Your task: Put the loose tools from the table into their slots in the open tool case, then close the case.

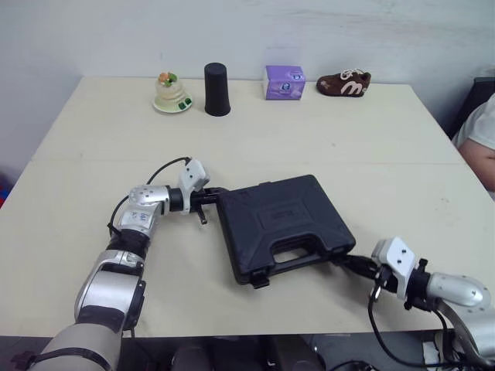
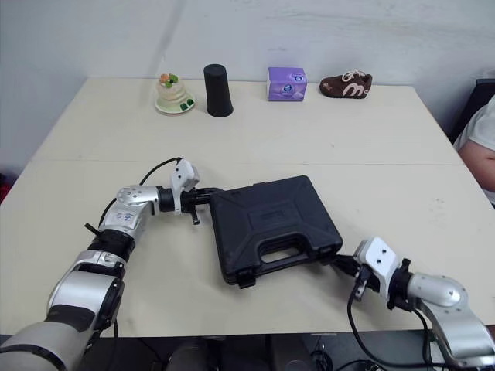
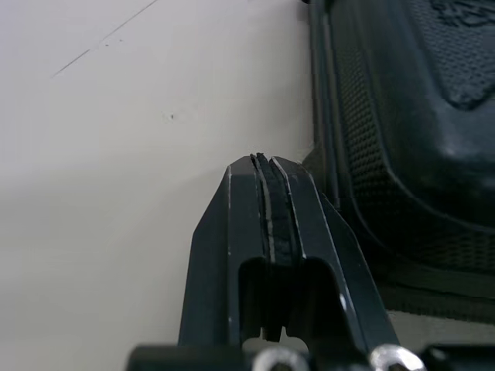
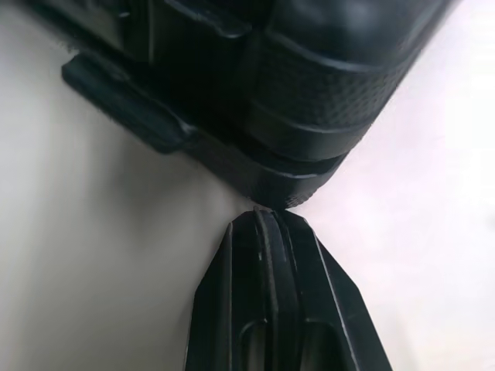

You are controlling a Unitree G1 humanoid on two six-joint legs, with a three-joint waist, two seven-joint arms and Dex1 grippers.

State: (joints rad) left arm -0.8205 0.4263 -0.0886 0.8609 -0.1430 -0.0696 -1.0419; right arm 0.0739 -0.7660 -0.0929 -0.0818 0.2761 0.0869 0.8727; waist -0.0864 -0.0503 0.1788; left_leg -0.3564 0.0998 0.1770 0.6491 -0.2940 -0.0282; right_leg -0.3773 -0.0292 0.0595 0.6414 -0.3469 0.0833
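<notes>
The pale table [image 1: 309,147] fills most of the head views. Taking its far edge as 12 o'clock, the black tool case [image 1: 282,220] lies just off the middle toward 5 o'clock. Its lid is down flat on the base, and the moulded handle [image 1: 298,249] faces the near edge. The case sits skewed, with its near left corner swung toward 7 o'clock. A latch tab [image 1: 259,280] sticks out from that near edge; whether it is fastened cannot be told.

A person's arm in a white sleeve [image 1: 481,139] shows at the table's 3 o'clock edge.

The left gripper [image 1: 215,193] lies low over the table at the case's 10 o'clock corner. Its two fingers are pressed together with nothing between them, and the tips are right against the side wall. The right gripper [image 1: 344,261] points at the case's 4 o'clock corner. Its fingers are likewise squeezed flat against each other, with the tips touching the rounded corner of the base.

Along the far edge stands a row of small things, well apart from the case:
- a brown shoe [image 1: 344,83] at 1 o'clock
- a black cup [image 1: 216,90], upside down, at 11 o'clock
- a purple box [image 1: 285,82] at 12 o'clock
- a small plate of toy food [image 1: 171,94] just beside the cup, on its 9 o'clock side
</notes>
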